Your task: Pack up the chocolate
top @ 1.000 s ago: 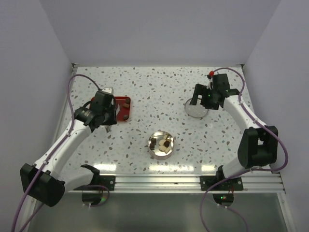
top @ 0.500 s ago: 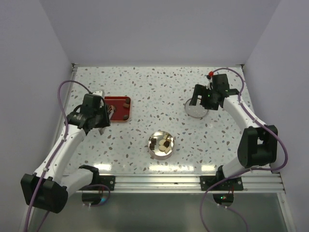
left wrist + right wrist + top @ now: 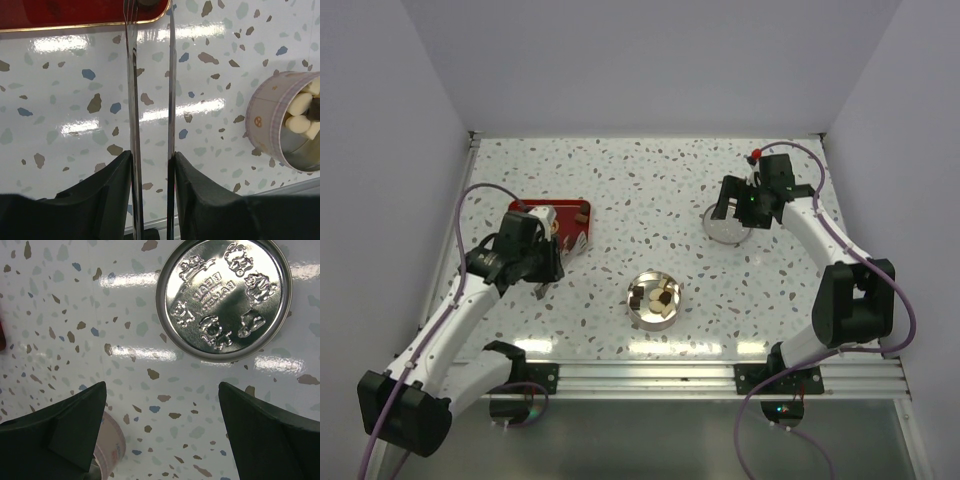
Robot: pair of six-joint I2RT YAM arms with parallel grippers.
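Well, the left gripper (image 3: 151,157) pinches the tweezers (image 3: 133,100), their tips straddling a dark chocolate (image 3: 147,2) straight ahead on the tray (image 3: 60,12) near the left edge of the table (image 3: 620,170); the right gripper (image 3: 161,390) hangs spread, far off.

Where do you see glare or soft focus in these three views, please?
Left wrist view: white glare streaks across the glossy table; the tweezers catch bright edges, the dark fingers look soft. Right wrist view: glare bands beside the shiny lid, whose embossing is crisp; the fingers are blurred. Top external view: even light, a faint glare strip along the table's near edge.
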